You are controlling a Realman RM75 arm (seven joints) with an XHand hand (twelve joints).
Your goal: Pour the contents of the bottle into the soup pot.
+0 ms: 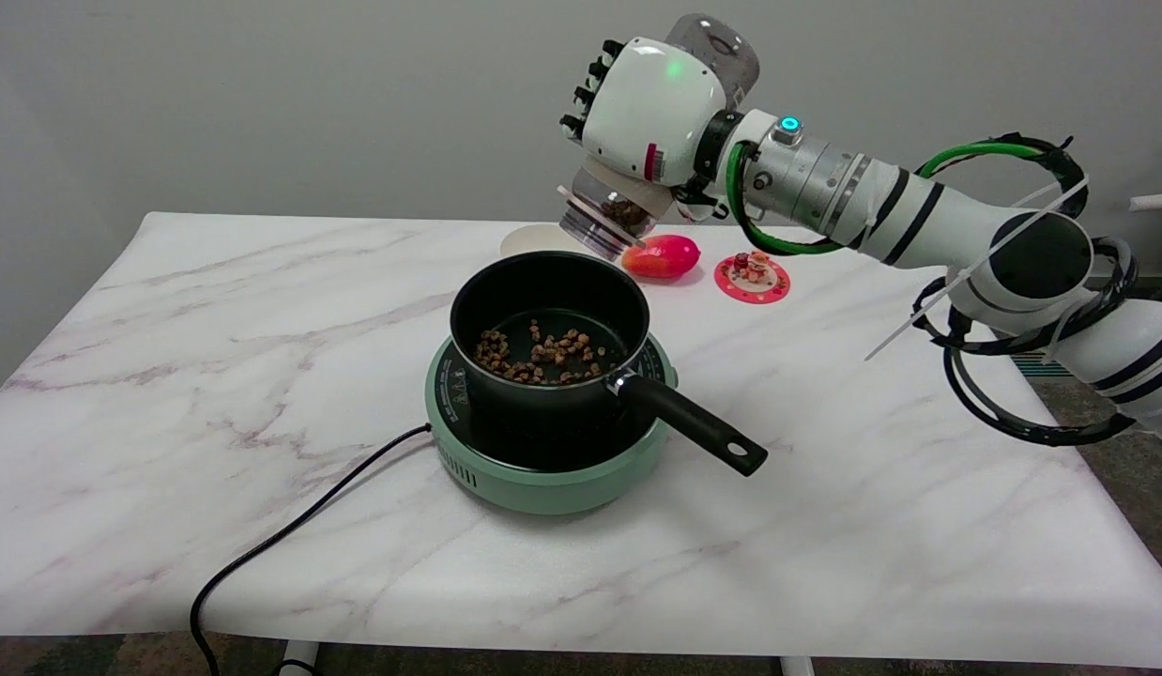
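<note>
A black soup pot (506,310) stands on a green hot plate (543,479) in the middle of the table, its black handle (698,424) pointing to the lower right. Several brown pieces (543,355) lie on the pot's bottom. My right hand (651,108) holds a clear bottle (611,218) in the air above the pot's far right rim. The bottle is tilted mouth down and to the left, with brown pieces still inside near the mouth. Its base sticks out above the hand.
Behind the pot lie a red fruit-like object (664,256), a pink coaster with small items (752,278) and a white disc (536,239). A black cable (290,535) runs from the hot plate off the marble table's (215,376) front edge.
</note>
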